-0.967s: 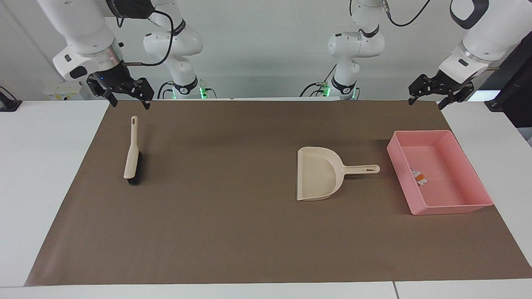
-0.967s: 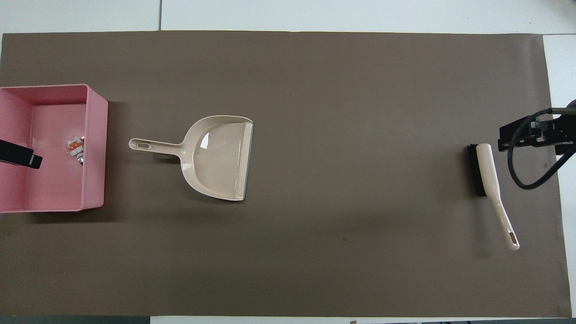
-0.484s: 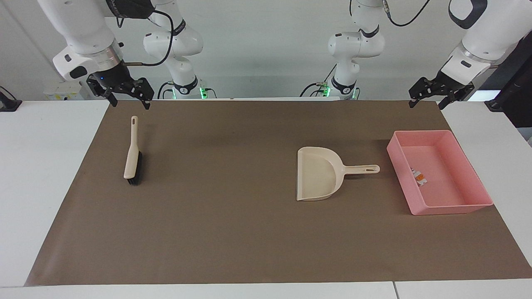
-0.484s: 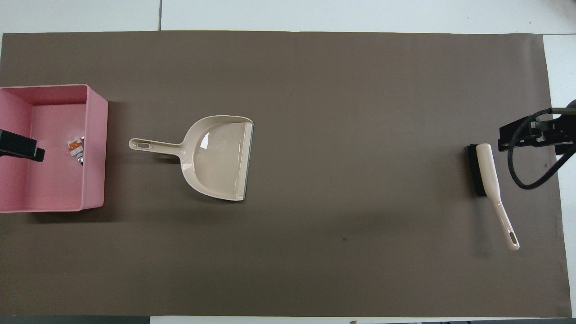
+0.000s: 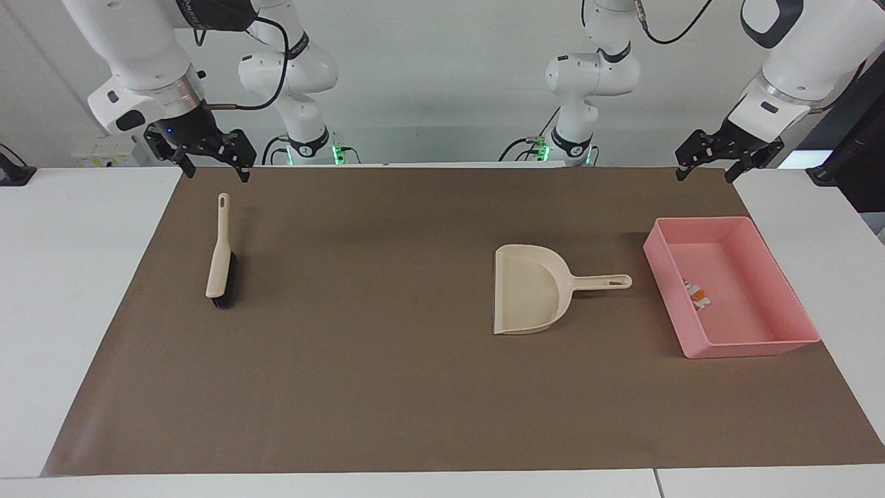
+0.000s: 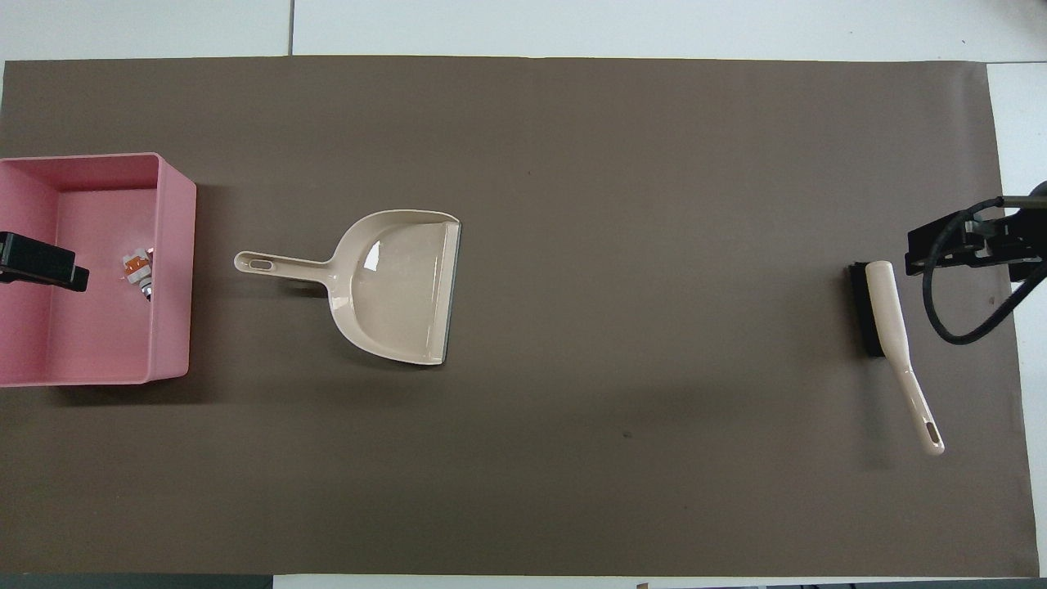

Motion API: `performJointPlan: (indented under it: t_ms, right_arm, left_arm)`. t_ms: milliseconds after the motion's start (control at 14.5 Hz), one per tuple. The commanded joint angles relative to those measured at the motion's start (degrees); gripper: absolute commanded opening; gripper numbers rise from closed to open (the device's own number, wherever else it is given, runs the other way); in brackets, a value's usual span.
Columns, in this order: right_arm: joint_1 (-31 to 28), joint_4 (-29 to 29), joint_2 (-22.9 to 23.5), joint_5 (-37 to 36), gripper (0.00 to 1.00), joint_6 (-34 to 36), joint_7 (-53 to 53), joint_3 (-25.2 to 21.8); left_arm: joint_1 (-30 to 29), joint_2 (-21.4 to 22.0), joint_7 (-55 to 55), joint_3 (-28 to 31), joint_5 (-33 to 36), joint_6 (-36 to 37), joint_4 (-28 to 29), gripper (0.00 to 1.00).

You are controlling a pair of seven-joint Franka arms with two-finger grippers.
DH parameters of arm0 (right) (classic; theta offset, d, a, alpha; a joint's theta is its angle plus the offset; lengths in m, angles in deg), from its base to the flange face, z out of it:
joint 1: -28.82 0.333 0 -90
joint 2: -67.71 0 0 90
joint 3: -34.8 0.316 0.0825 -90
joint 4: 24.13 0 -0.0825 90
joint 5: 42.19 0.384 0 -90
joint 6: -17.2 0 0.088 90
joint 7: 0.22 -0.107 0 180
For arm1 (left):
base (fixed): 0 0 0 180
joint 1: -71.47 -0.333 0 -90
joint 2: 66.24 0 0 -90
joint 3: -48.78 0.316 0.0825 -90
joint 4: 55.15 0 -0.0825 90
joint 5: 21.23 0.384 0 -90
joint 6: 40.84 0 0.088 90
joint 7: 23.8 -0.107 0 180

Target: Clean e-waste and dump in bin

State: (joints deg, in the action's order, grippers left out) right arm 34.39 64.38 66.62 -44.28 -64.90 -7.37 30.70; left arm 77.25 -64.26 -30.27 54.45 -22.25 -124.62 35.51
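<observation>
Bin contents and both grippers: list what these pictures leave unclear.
- E-waste in the bin: too small; in the facing view only a white-and-orange speck, the dark part hidden by the bin wall.
- Left gripper: overhead view's edge cuts it off, leaving one dark tip.
- Right gripper: overhead view's edge cuts it off; a cable crosses it.
- Brush bristles: mostly under its handle.

High facing view and steep overhead view, half-turned, sharing the brown mat (image 5: 415, 387).
</observation>
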Motion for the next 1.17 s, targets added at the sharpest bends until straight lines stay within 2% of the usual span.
performJointPlan:
  t_ms: [0, 1105]
  right_arm:
    - [-0.5, 0.0, -0.1, 0.2, 0.99, -0.4, 0.6, 0.1]
    - [-0.5, 0.0, -0.1, 0.2, 0.99, -0.4, 0.6, 0.1]
  left_arm:
    - [0.7, 1.3, 1.1, 0.0, 3.1, -2.2, 1.9, 0.99]
    - [0.5, 2.2, 1.3, -0.3, 0.9, -3.4, 3.5, 0.99]
